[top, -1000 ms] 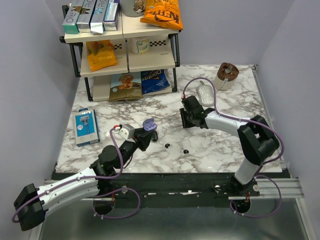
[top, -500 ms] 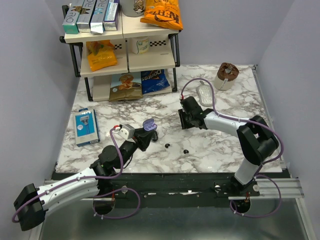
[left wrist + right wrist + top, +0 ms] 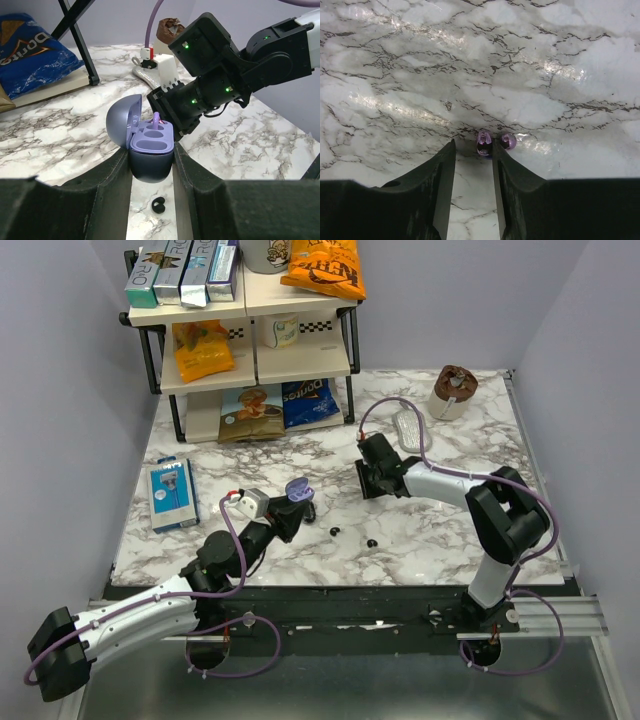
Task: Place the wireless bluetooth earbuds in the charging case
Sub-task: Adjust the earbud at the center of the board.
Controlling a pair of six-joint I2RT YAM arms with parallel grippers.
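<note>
The open purple charging case (image 3: 297, 487) is held upright in my left gripper (image 3: 291, 503), its lid back and both sockets empty; the left wrist view shows the case (image 3: 150, 167) clamped between the fingers of that gripper (image 3: 151, 150). Two tiny black earbuds lie on the marble, one (image 3: 334, 531) just right of the case and one (image 3: 371, 541) further right. One earbud (image 3: 159, 205) lies below the case. My right gripper (image 3: 368, 484) is open, low over the table to the right of the case. In its wrist view, the gripper (image 3: 473, 144) has a glossy purple bit (image 3: 484, 142) between its tips and another (image 3: 508, 141) just outside.
A shelf rack (image 3: 250, 360) with snack bags stands at the back left, with a Doritos bag (image 3: 308, 400) at its foot. A blue box (image 3: 171, 493) lies at the left. A white oblong device (image 3: 408, 428) and a brown cup (image 3: 455, 388) sit at the back right.
My right gripper has crept a little to the left and further from the arm bases. The left arm, the case and the black earbuds have not moved.
</note>
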